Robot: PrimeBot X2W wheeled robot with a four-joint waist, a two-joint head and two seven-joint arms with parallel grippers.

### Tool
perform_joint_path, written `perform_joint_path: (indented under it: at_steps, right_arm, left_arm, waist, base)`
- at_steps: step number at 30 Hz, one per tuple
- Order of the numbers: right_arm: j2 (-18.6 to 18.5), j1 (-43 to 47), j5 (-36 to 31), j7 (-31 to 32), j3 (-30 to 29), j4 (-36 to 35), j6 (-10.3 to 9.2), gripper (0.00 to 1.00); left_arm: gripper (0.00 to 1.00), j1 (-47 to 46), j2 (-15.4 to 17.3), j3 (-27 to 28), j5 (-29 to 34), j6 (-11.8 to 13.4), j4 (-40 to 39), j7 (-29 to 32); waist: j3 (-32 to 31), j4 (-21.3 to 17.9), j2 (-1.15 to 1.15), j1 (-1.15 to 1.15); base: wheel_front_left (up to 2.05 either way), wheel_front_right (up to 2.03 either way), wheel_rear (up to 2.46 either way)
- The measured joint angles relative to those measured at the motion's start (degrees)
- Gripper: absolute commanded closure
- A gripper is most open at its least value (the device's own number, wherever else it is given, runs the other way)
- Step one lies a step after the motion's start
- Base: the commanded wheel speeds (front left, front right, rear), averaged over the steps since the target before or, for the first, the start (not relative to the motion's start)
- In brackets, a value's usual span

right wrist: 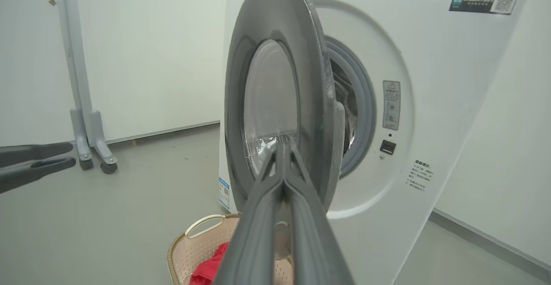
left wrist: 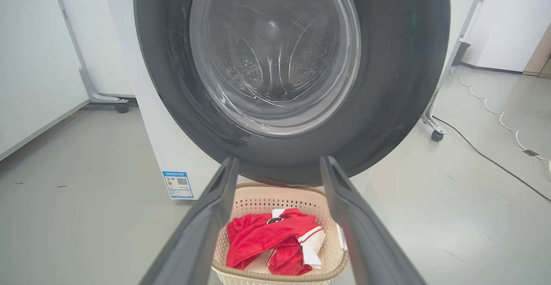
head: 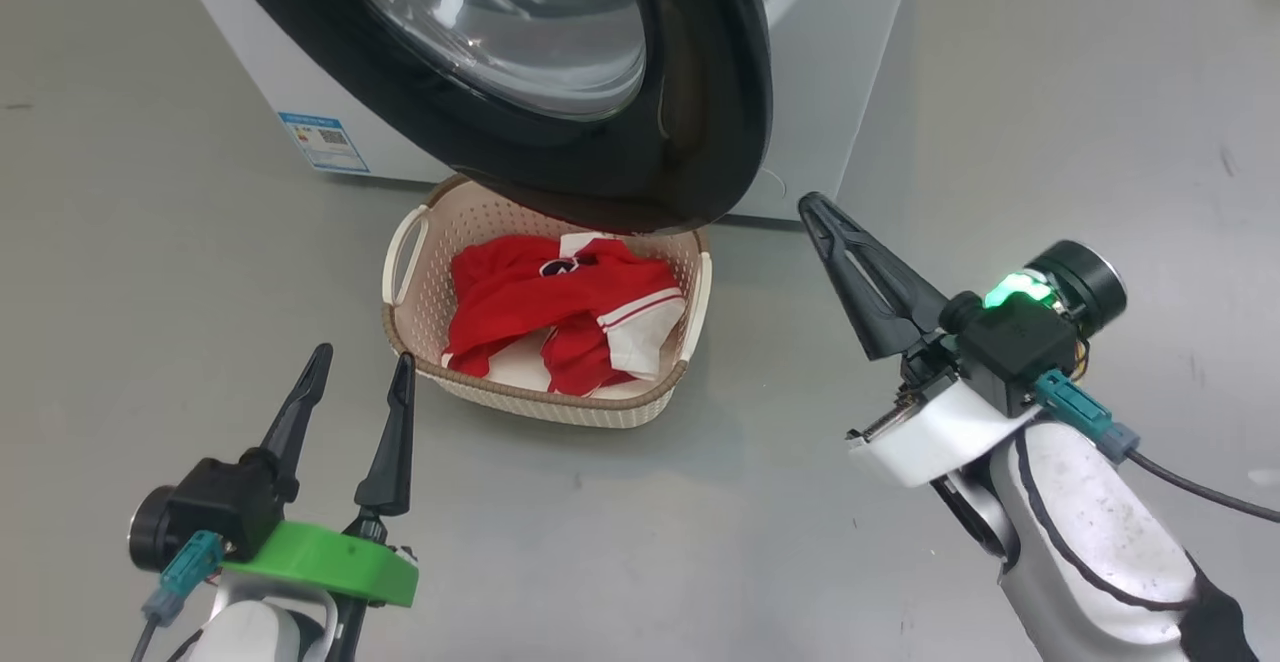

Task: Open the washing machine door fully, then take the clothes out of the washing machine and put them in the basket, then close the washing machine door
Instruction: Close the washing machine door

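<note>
Right wrist view, washing machine (right wrist: 430, 82): white, standing on the grey floor; the grey ring of its drum mouth shows behind the door's free edge.
Washing machine door (head: 700, 92): partly open, hinged on the robot's left, its outer face turned toward the left arm; its lower rim overhangs the basket's far end.
Basket (head: 560, 404): on the floor just before the machine, upright, handles at left and right of the head view.
Clothes (head: 560, 292): red and white, bunched inside the basket, spread across it from side to side.
Right gripper (head: 815, 210): fingers pressed together, holding nothing, pointing up and left at the door's free edge; near it, contact unclear.
Left gripper (head: 363, 354): fingers spread wide, empty, pointing at the basket's near left corner, apart from it.
</note>
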Motion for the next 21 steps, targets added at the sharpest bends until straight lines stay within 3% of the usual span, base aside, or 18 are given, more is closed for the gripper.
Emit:
perform_joint_path:
  at_steps: [8,21]
  right_arm:
    - [-3.54,-7.03,1.74,1.91,5.3,2.26,0.0,1.0]
    - [-6.44,-16.49,4.91,2.09,6.53,6.35,0.0,1.0]
  left_arm:
    - [0.0,-3.21,-1.18,-1.01,0.0,-0.02,-0.1,0.0]
    - [0.0,-7.1,-2.02,-1.04,-0.1,-0.05,0.0,0.0]
  waist:
    - [4.74,3.05,0.0,0.0]
    - [11.62,7.06,0.0,0.0]
  base:
    - [0.0,0.0,0.0]
    - [0.0,0.0,0.0]
